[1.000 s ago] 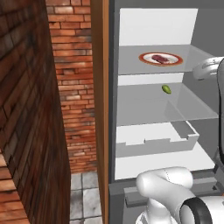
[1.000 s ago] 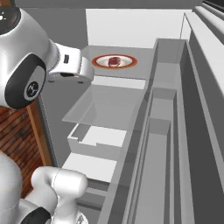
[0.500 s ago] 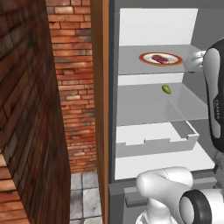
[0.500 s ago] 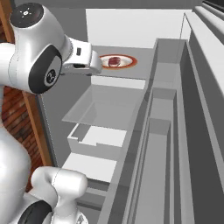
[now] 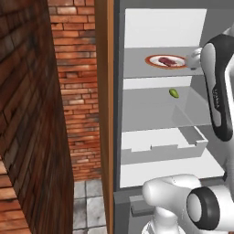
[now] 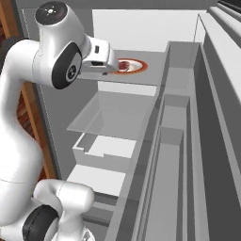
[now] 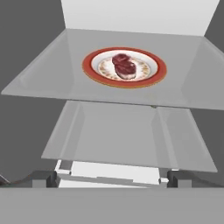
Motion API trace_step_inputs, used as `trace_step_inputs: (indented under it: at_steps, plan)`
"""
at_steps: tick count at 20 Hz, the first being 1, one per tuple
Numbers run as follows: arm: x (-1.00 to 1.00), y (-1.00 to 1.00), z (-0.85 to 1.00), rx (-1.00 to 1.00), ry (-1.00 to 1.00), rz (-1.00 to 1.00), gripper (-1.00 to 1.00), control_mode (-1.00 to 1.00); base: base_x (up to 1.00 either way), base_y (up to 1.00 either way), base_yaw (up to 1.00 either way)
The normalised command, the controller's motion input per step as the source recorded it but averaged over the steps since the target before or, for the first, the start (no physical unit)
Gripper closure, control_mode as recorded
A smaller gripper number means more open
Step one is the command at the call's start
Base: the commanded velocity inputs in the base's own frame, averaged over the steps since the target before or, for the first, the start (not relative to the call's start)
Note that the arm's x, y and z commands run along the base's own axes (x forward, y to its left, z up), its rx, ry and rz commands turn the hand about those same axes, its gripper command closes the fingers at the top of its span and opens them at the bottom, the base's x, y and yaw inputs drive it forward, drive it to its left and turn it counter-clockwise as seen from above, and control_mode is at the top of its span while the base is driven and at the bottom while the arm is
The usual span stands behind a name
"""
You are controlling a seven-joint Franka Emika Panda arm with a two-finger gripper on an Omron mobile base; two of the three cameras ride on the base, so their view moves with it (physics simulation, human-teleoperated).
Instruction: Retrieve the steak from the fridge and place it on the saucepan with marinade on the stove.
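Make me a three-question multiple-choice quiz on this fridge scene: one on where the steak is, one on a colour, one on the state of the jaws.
1. Where does the steak lie?
A. On a plate on an upper glass shelf
B. In the bottom drawer
C. In a door bin

2. What colour is the rim of the plate?
A. Blue
B. Orange-red
C. Black

3. How do the jaws of the gripper stand?
A. Shut on the steak
B. Shut on nothing
C. Open, holding nothing

Answers:
1. A: the hand view shows the meat on the plate, which rests on the glass shelf of the fridge.
2. B: an orange-red band rings the white centre.
3. C: both tips stand far apart at the bottom of the hand view, the steak well ahead of them.
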Motion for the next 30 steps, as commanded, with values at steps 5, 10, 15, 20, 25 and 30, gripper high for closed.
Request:
trace_step_inputs:
  at_steps: [5, 10, 15, 20, 25, 30]
  plan:
    - [0.42, -0.01, 0.00, 0.00, 0.01, 0.00, -1.00, -1.00, 0.00, 0.00, 0.00]
    - [0.33, 0.00, -0.14, 0.00, 0.01, 0.00, -1.00, -1.00, 0.00, 0.00, 0.00]
    - [0.34, 0.00, -0.23, 0.00, 0.00, 0.00, -1.00, -1.00, 0.00, 0.00, 0.00]
    - [0.40, 0.00, 0.00, 0.00, 0.00, 0.00, -1.00, -1.00, 0.00, 0.00, 0.00]
    - [0.43, 0.00, 0.00, 0.00, 0.00, 0.00, -1.00, -1.00, 0.00, 0.00, 0.00]
    - [0.40, -0.11, 0.00, 0.00, 0.00, 0.00, -1.00, -1.00, 0.00, 0.00, 0.00]
